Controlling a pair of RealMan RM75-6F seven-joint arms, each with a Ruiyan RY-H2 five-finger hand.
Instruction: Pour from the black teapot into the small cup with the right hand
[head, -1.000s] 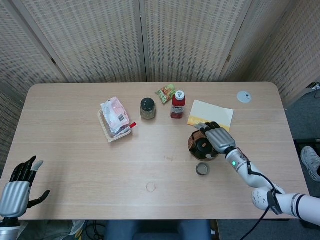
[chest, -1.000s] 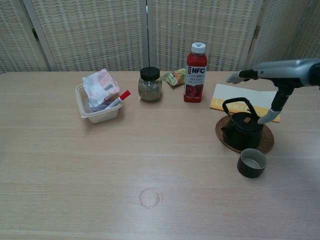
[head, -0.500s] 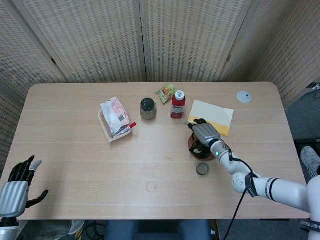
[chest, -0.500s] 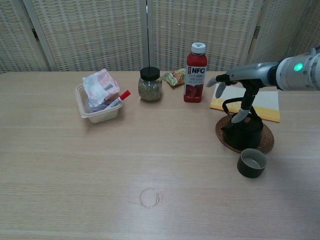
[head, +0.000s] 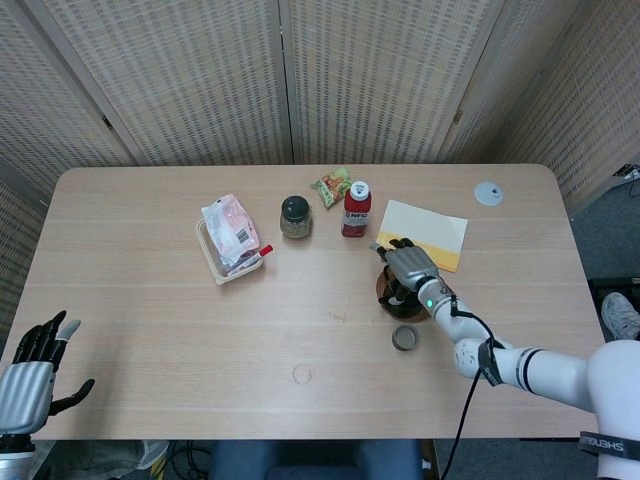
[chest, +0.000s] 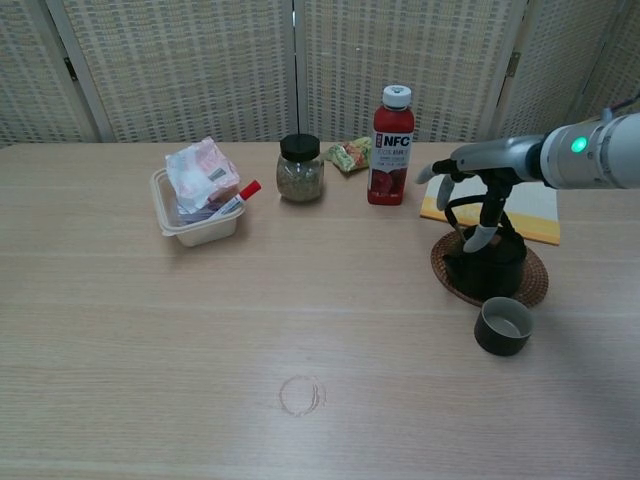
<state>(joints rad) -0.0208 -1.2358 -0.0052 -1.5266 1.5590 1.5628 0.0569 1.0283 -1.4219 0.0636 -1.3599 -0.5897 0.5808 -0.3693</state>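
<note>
tabletop (head: 150, 320), right hand (chest: 480, 170) over black teapot (chest: 487, 262)

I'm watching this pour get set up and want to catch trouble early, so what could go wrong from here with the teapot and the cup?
The right hand hovers over the black teapot with fingers spread around its handle, not plainly gripping; a loose hold could let the pot swing or slip when lifted. The small cup sits right by the woven coaster, so the pot might bump it. The red juice bottle stands close enough that a wide swing may topple it.
</note>
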